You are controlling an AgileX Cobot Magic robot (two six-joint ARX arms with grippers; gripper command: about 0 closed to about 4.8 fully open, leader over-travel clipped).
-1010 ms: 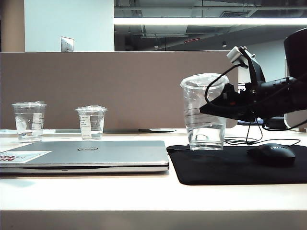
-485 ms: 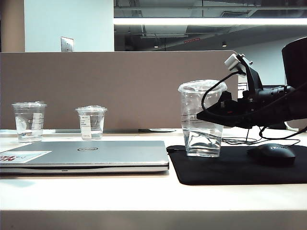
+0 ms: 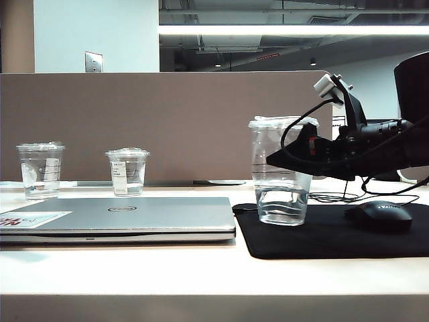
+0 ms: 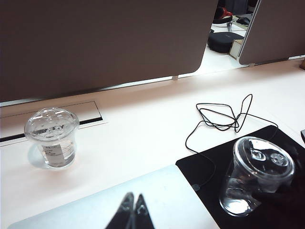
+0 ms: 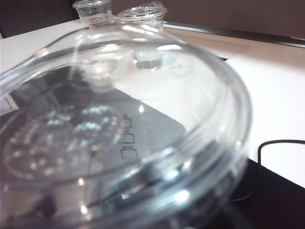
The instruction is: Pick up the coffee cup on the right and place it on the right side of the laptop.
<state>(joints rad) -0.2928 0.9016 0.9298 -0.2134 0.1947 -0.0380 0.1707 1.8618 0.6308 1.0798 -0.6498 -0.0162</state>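
The coffee cup point(image 3: 281, 181), tall and clear with a flat lid, stands upright on the black mouse pad point(image 3: 335, 238), just right of the silver laptop point(image 3: 134, 215). My right gripper point(image 3: 278, 159) reaches in from the right at the cup's mid-height. Its near finger passes in front of the cup and stands off the wall, so it is open. In the right wrist view the coffee cup's lid point(image 5: 119, 119) fills the picture and hides the jaws. My left gripper point(image 4: 133, 210) hangs shut over the laptop lid point(image 4: 181, 200), with the coffee cup point(image 4: 257, 176) to its side.
A short clear cup point(image 3: 127, 171) and a mid-height clear cup point(image 3: 41, 169) stand behind the laptop, at the partition. A black mouse point(image 3: 379, 216) lies on the pad right of the cup. A thin black cable point(image 4: 224, 117) loops on the table behind the pad.
The coffee cup came down from a tilted, lifted pose onto the mouse pad and now stands upright. The right gripper sank with it and its near finger spread away from the cup. The left arm stayed still.
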